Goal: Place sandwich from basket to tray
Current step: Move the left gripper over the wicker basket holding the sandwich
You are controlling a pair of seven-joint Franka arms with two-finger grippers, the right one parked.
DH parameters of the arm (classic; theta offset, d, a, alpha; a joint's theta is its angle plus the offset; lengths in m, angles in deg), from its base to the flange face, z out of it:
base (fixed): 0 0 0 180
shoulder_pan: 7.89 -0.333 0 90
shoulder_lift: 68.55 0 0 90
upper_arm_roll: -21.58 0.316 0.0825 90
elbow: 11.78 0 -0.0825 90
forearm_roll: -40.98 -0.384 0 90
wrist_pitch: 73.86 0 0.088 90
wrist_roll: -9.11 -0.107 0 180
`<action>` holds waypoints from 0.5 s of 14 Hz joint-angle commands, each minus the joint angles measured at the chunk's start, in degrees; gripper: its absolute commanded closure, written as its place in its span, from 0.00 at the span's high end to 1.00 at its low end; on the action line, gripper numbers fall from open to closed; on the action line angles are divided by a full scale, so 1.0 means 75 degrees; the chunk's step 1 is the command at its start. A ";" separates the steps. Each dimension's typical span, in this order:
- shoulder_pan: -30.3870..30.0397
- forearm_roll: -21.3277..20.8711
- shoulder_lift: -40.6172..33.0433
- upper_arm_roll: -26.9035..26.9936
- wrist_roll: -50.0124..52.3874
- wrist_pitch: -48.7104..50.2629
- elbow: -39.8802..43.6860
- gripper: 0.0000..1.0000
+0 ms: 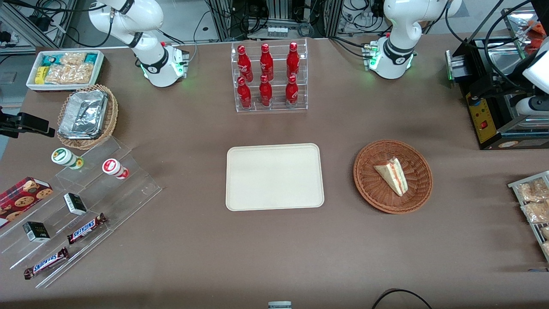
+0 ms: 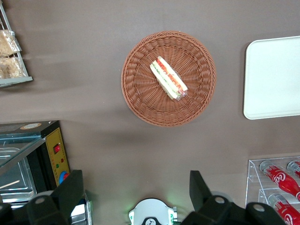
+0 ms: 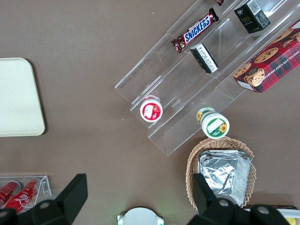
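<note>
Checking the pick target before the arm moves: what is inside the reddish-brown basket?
Only the sandwich lies in the basket; the weave beneath it is covered. The gripper hangs high above the table, jaws open, holding nothing.

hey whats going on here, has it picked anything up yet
Not yet. The sandwich lies in the reddish-brown basket, untouched, and the cream tray beside it holds nothing. The working arm's gripper hangs open high above the table, looking down on the basket, with nothing between its fingers. So the move from basket to tray has not begun; reaching down for the sandwich looks like the likely next step.
</note>
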 commanded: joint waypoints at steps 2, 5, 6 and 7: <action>-0.0016 -0.0016 0.0037 0.0002 -0.0077 -0.0034 0.0084 1.00; 0.0054 -0.0017 0.0305 -0.0033 -0.0065 -0.0220 0.0061 1.00; 0.0066 0.0018 0.0469 -0.0045 -0.0042 -0.0280 0.0049 1.00; 0.0101 0.0007 0.0621 -0.0045 -0.0030 -0.0315 0.0049 1.00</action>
